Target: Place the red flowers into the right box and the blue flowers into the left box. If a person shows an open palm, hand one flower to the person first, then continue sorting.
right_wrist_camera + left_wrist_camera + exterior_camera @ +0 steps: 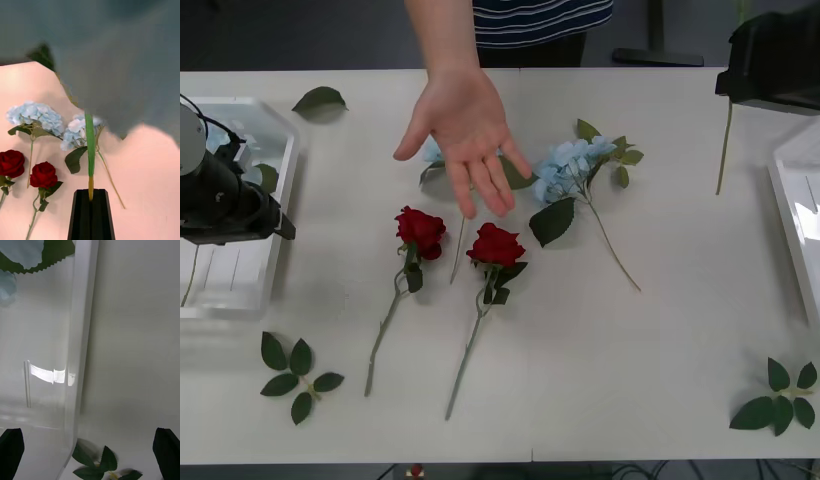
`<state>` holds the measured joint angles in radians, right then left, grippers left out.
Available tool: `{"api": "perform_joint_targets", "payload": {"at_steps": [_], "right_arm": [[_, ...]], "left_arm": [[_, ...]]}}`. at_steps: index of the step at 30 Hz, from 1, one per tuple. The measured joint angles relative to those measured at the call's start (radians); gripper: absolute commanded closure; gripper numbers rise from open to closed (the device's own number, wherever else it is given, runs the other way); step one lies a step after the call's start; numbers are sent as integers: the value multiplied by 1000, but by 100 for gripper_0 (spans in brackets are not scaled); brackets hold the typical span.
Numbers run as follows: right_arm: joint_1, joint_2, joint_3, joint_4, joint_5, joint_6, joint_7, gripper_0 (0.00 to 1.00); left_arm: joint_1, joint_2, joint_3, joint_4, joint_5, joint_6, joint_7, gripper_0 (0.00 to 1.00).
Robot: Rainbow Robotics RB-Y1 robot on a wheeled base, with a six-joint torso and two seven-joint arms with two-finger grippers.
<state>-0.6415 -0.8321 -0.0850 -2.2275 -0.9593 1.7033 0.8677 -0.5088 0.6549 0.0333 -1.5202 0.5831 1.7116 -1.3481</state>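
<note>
The desk point(660, 380) carries the left box point(280, 200) at its left edge, a blue flower already lying in it, and the right box point(792, 215) at the right edge. A person's open hand point(465, 135) reaches over the far middle, palm out (the cue to hand a flower over first). Under it lie two blue flowers point(575, 165) and, nearer, two red flowers point(498, 245). The right pincer point(90, 210), raised at the far right, is pressed together on a green stem point(725, 150); dropping it in the right box now would skip the handover. The left pincer point(90, 450) hangs spread over the left box's right rim; swinging toward the hand, it could clip that rim.
</note>
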Motion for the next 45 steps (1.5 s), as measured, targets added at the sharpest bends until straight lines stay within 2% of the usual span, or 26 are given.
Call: {"api": "perform_joint_targets", "payload": {"at_steps": [2,6,10,16,22,26,30,36,45], "right_arm": [[0,-11,1,-28,5,-32,0,100],[0,-12,29,-52,77,-183,0,100],[0,-10,92,-53,250,-413,0,100],[-3,-7,244,-30,528,-648,0,100],[-111,82,379,172,647,-692,0,100],[-212,169,408,348,678,-699,0,100],[-274,239,411,473,734,-749,0,100],[-304,287,411,564,796,-796,0,100],[-304,288,439,573,802,-798,0,100]], "left_arm": [[0,0,0,0,0,0,0,0],[0,0,0,0,0,0,0,0],[0,0,0,0,0,0,0,0],[0,0,0,0,-1,0,0,0],[0,0,0,0,-1,2,0,0],[0,0,0,0,-1,2,0,0],[0,0,0,-1,-1,2,0,0],[0,0,0,-1,-1,10,0,0],[0,0,0,-1,-1,12,0,0]]}}
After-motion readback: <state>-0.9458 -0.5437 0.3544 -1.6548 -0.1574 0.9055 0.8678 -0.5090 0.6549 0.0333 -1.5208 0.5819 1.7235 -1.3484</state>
